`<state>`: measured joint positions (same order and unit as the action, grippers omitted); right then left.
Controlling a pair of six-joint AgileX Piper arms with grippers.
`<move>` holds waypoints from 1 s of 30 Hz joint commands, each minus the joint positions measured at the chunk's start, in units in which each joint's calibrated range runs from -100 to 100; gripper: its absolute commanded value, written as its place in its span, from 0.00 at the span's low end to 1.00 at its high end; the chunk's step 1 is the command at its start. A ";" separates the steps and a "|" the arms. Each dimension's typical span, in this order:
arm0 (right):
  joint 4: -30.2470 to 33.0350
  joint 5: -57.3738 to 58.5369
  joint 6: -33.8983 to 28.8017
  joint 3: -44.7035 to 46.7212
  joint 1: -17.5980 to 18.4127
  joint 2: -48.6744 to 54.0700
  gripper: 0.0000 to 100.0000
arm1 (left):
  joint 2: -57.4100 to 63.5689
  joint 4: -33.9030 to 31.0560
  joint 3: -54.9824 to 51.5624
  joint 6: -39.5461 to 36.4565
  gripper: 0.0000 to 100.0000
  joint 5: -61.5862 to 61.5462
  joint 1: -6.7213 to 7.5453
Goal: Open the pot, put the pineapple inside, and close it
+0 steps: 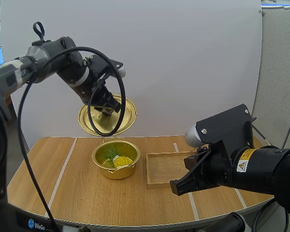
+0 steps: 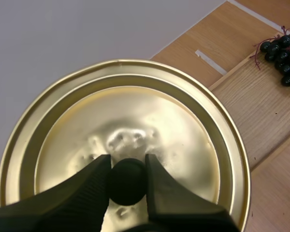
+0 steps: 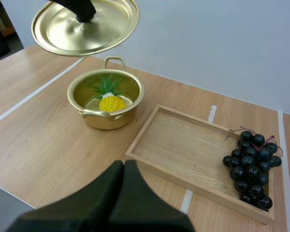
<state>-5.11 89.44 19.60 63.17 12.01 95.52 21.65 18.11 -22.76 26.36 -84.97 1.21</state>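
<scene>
Glossy metal pot (image 3: 106,104), wooden tray (image 3: 193,154)

left claw (image 2: 127,163) raised high, pinching the lid knob (image 2: 127,183); right claw (image 3: 124,165) raised too, fingers pressed together.

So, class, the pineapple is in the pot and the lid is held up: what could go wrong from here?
1. The left gripper pinches the lid only by its small knob; it might slip or swing.
2. The lid hangs tilted and off-centre from the pot; lowered so, its edge may catch the rim.
</scene>
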 commanded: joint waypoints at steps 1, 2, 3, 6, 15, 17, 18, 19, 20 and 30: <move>0.37 -1.50 0.50 0.14 -0.19 0.40 0.00 | -5.49 2.64 -0.38 0.28 0.00 1.98 0.00; 0.37 -1.50 0.50 0.14 -0.19 0.40 0.00 | -6.58 3.20 -0.38 0.28 0.00 2.19 0.00; 0.37 -1.50 0.50 0.14 -0.19 0.40 0.00 | -7.68 3.98 -0.38 0.55 0.00 2.19 0.00; 0.37 -1.50 0.50 0.14 -0.19 0.40 0.00 | -10.70 6.51 -0.47 2.38 0.00 2.19 0.00; 0.59 -1.50 0.50 0.14 -0.19 0.40 0.00 | -14.80 6.86 -7.19 6.57 0.00 14.73 0.00; 0.73 -1.50 0.50 0.14 -0.19 0.40 0.00 | -14.80 6.86 -8.70 7.84 0.00 16.98 0.00; 0.73 -1.50 0.50 0.14 -0.19 0.40 0.00 | -14.80 6.86 -9.31 8.30 0.00 18.12 0.00; 0.73 -1.50 0.50 0.14 -0.19 0.40 0.00 | -14.80 6.86 -9.57 8.47 0.00 18.54 0.00; 0.73 -1.50 0.50 0.14 -0.19 0.40 0.00 | -14.80 6.86 -9.74 8.48 0.00 19.12 0.00; 0.73 -1.50 0.50 0.14 -0.19 0.40 0.00 | -17.97 6.86 -11.05 9.26 0.00 20.72 0.00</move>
<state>-4.80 89.44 19.60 63.17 12.01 95.52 5.49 23.69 -33.13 34.97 -65.46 1.21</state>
